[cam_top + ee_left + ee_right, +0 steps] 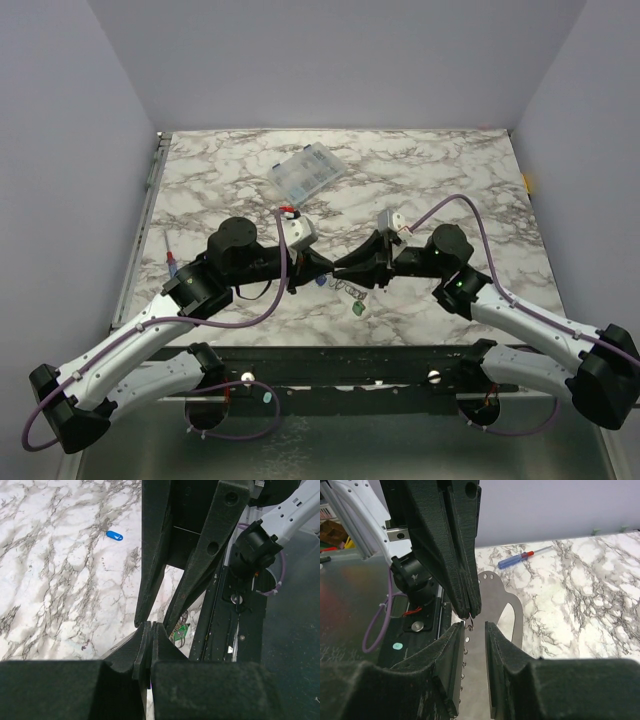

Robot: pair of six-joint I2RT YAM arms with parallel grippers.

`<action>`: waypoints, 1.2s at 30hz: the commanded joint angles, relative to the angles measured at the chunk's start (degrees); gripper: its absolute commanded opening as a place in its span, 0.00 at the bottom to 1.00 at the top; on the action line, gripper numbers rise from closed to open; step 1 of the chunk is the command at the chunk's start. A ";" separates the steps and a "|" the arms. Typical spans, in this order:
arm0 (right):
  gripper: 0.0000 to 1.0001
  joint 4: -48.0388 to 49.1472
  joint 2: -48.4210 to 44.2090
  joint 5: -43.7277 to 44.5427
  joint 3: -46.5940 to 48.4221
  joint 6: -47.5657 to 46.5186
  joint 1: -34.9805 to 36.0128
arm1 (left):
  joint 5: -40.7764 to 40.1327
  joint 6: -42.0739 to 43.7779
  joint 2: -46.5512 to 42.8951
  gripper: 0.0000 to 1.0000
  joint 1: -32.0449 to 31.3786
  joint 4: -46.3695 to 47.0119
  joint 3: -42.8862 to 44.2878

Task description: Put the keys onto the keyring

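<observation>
Tip to tip over the marble table (pixel 450 180): left gripper (pixel 471 612) pinched shut, a thin wire hook (pixel 469 625) showing at its tips, right gripper (pixel 470 630) parted just below, pale keyring (pixel 496 595) flat beneath, green key (pixel 181 630) nearby, blue key (pixel 114 535) well apart

Soft, even light is falling from above, and you are getting dim, blurred foregrounds in the wrist views.
The top view is showing the tabletop (pixel 450 180) bright and sharp, with the arms casting only faint shadows. In the wrist views, the left gripper (pixel 151 630) and right gripper (pixel 476 630) are blurring into grainy black at the bottom edge, while the marble beyond is staying crisp and glare-free.
</observation>
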 commanded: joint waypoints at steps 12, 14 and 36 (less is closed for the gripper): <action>0.16 1.70 1.64 -1.27 1.75 0.70 0.94 | 2.64 -0.49 -0.28 0.00 -0.19 4.27 -0.77; 0.11 2.28 1.64 -1.66 1.64 1.03 0.99 | 2.57 -0.59 -0.21 0.00 -0.15 4.34 -0.86; 0.01 -5.14 -4.30 3.52 1.49 -0.29 0.96 | -3.56 -1.53 -6.55 0.80 -0.19 2.29 -0.83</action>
